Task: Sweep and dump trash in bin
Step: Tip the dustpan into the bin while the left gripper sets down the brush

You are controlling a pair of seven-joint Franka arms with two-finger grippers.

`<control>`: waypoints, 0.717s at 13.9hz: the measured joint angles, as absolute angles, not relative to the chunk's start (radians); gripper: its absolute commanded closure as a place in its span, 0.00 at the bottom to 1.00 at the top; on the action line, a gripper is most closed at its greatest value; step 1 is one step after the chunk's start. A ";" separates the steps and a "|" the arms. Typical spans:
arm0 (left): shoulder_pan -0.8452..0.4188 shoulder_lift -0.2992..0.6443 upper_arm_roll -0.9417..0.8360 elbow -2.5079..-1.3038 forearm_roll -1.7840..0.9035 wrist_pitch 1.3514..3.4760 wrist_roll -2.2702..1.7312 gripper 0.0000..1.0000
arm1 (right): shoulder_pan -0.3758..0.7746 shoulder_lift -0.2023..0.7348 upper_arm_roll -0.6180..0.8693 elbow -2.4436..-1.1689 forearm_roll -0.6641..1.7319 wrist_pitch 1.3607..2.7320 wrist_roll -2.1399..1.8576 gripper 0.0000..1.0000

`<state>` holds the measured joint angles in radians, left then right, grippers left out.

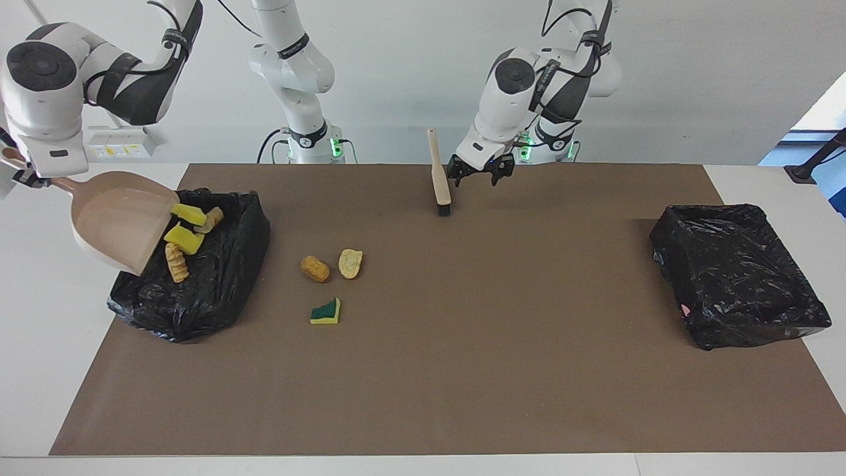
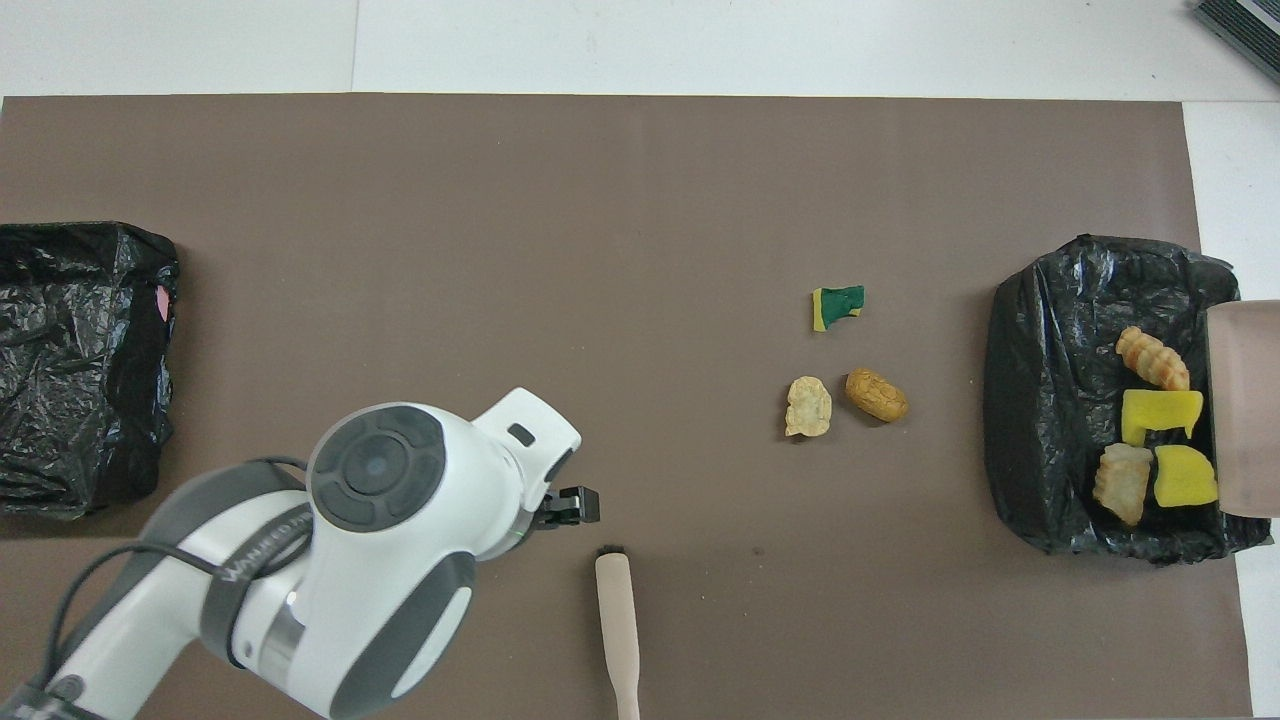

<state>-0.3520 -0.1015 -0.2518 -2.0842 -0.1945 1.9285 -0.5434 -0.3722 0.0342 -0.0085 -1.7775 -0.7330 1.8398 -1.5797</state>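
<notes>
My right gripper is shut on the handle of the beige dustpan, which tilts with its lip over the black-lined bin at the right arm's end. Two yellow sponge pieces and two tan lumps lie in the bin at the pan's lip. An orange lump, a pale lump and a green-and-yellow sponge piece lie on the brown mat beside the bin. My left gripper is open and empty beside the hand brush, which lies on the mat.
A second black-lined bin stands at the left arm's end of the table. The brown mat covers most of the white table. The brush's bristles point away from the robots.
</notes>
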 measured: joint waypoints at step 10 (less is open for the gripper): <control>-0.052 -0.029 -0.243 -1.607 -0.068 1.519 -0.231 0.00 | -0.359 -0.043 -0.005 -1.625 -0.713 1.643 -1.633 1.00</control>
